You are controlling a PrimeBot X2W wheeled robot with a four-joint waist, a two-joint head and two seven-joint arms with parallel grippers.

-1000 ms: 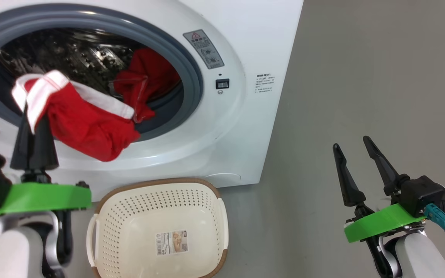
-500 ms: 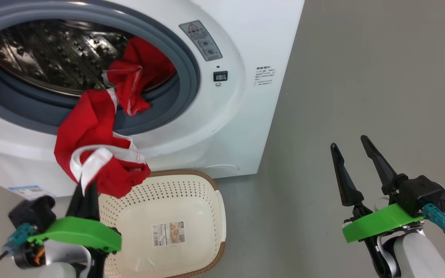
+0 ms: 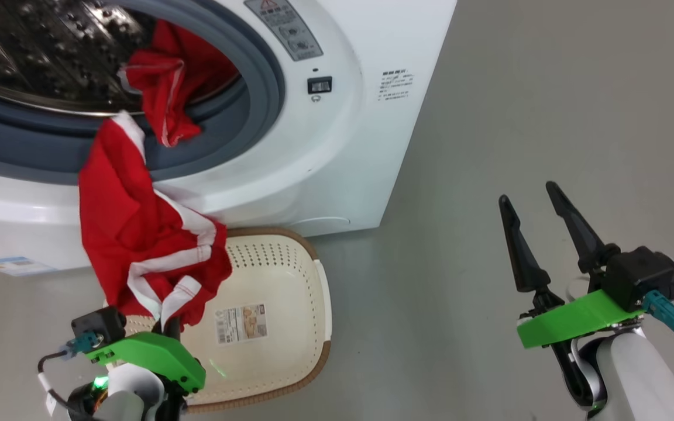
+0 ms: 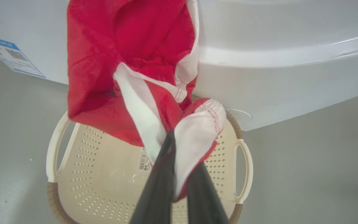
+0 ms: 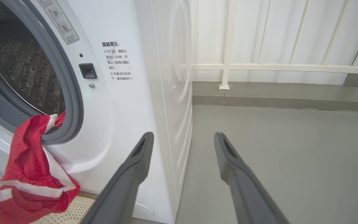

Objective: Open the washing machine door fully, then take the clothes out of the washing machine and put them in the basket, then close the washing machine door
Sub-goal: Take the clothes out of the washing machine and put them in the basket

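The white washing machine point(image 3: 337, 146) fills the upper left, its grey ring and steel drum point(image 3: 33, 52) exposed; its door is out of view. The red clothes point(image 3: 120, 228) with white stripes trail from the drum over the ring and hang down above the cream basket point(image 3: 290, 345), which stands on the floor against the machine's front. My left gripper point(image 3: 168, 320) is shut on the clothes' white-trimmed lower end, seen close up in the left wrist view as the gripper point(image 4: 179, 146) pinching the clothes point(image 4: 129, 56) over the basket point(image 4: 82, 174). My right gripper point(image 3: 527, 196) stands open and empty at the right.
Bare grey floor point(image 3: 518, 99) stretches right of the machine. A blue label point(image 3: 12, 266) sits low on the machine's front. In the right wrist view a white railing and wall point(image 5: 228, 67) stand behind the machine point(image 5: 129, 102).
My left gripper has drawn the clothes out of the drum mouth and down over the basket. The head camera has tilted downward. The right gripper stays open in place.
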